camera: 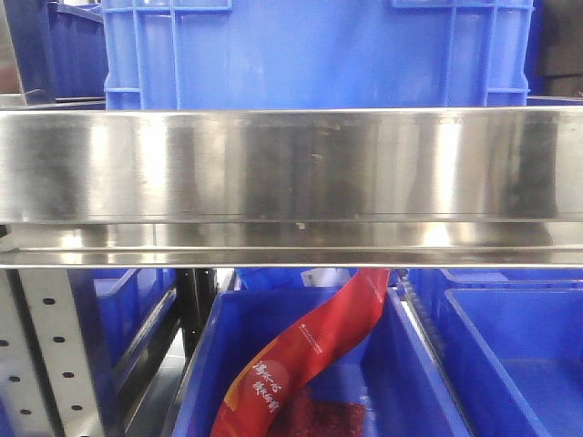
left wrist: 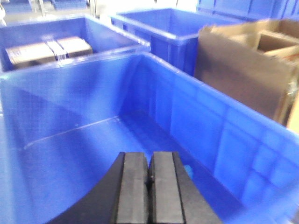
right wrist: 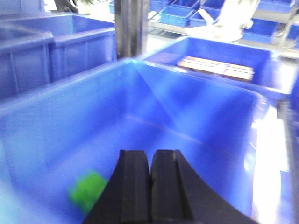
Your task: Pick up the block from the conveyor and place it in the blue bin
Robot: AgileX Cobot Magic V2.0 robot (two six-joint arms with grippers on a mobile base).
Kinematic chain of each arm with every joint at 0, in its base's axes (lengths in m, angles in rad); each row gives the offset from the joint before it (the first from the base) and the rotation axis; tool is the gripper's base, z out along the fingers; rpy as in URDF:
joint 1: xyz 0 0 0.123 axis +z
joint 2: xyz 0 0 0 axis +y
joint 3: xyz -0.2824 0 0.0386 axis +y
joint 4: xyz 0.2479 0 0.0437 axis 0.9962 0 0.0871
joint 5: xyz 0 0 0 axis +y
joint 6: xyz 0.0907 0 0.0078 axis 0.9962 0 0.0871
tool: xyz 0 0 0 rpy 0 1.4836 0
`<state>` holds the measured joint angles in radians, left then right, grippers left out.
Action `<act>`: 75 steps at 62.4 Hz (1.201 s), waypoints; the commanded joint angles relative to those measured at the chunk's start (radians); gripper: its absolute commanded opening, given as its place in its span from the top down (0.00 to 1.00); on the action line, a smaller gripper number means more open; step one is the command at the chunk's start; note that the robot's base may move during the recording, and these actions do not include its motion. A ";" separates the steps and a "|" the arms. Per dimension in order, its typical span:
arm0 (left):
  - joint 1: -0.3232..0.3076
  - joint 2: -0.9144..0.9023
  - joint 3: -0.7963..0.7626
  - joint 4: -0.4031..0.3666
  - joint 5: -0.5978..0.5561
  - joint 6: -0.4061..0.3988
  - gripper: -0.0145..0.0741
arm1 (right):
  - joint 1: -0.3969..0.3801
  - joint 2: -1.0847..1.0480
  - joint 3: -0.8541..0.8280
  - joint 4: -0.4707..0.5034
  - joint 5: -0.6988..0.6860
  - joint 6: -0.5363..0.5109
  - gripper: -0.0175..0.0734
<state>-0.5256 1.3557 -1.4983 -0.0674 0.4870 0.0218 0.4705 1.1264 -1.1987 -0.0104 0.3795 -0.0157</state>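
Note:
A green block (right wrist: 88,190) lies blurred on the floor of a blue bin (right wrist: 70,126) in the right wrist view. My right gripper (right wrist: 151,153) hangs above this bin, to the right of the block, shut with nothing between its pads. In the left wrist view my left gripper (left wrist: 149,156) is also shut and empty, above the same blue bin (left wrist: 196,112) with a bit of the block showing just right of the fingers. The conveyor is out of view, and neither gripper shows in the front view.
A wide steel rail (camera: 291,173) spans the front view, with blue bins above and below; one lower bin (camera: 410,373) holds a red packet (camera: 301,355). A cardboard box (left wrist: 252,70) stands right of the bin in the left wrist view. A steel post (right wrist: 131,28) rises behind the bin in the right wrist view.

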 commanded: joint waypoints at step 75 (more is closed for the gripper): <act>-0.005 -0.892 0.898 0.029 -0.318 0.000 0.96 | 0.002 -0.778 0.652 0.076 -0.102 -0.003 0.99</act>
<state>-0.5256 0.4699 -0.6029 -0.0408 0.1947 0.0218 0.4705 0.3554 -0.5501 0.0644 0.2897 -0.0157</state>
